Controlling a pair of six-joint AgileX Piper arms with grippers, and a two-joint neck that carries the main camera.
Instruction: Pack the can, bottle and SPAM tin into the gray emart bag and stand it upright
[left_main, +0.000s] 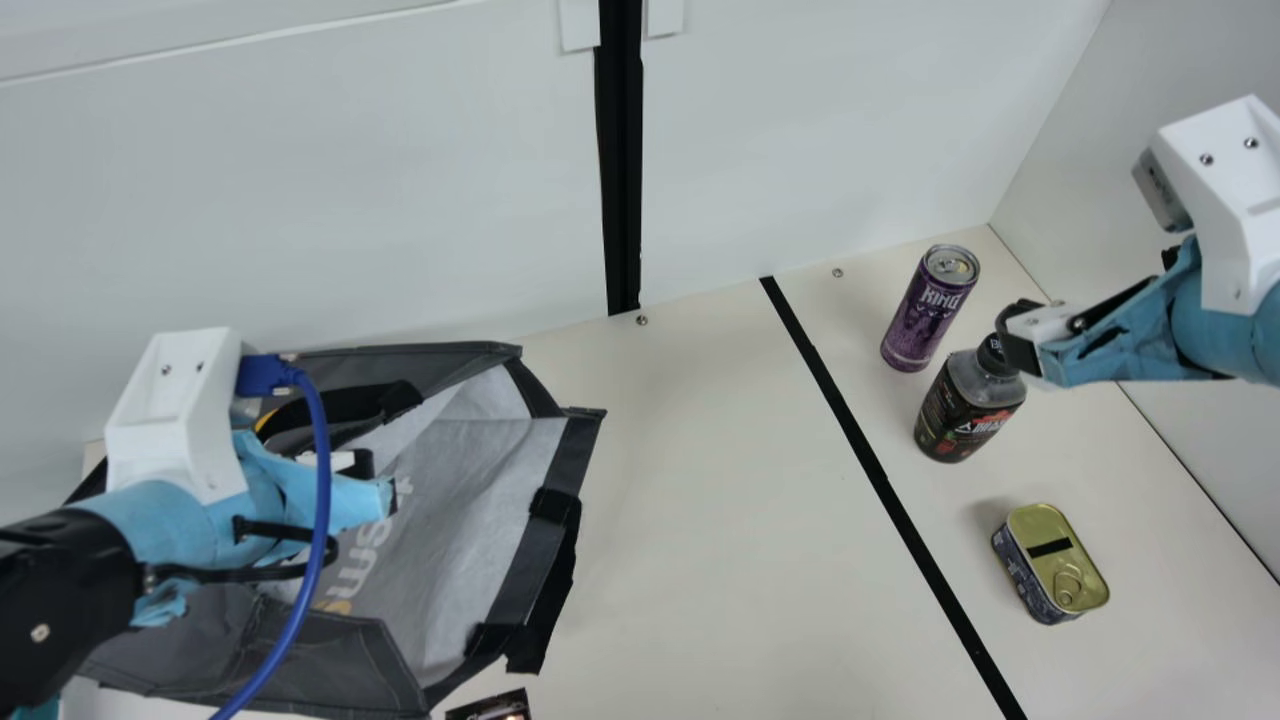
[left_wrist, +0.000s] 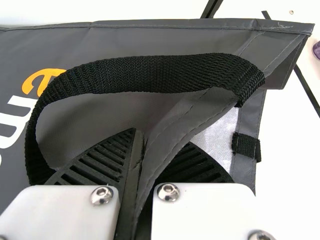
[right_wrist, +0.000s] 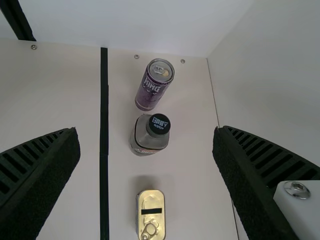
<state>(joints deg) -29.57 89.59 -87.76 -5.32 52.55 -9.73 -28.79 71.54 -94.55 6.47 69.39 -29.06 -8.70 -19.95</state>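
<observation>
While my left pincer (left_wrist: 150, 145) clamps the gray bag (left_main: 320, 650), the upright bottle (left_main: 965, 405), between can (left_main: 928, 310) and SPAM tin (left_main: 1050, 562), lies nearest my spread right pincer (right_wrist: 145, 128).

The purple can (left_main: 928, 312) reads "KING". A white "m" stands on the gray emart bag (left_main: 470, 500). The bottle (left_main: 985, 378) bears Korean lettering on label (left_main: 962, 415) and cap (right_wrist: 159, 124), too small to read.
</observation>
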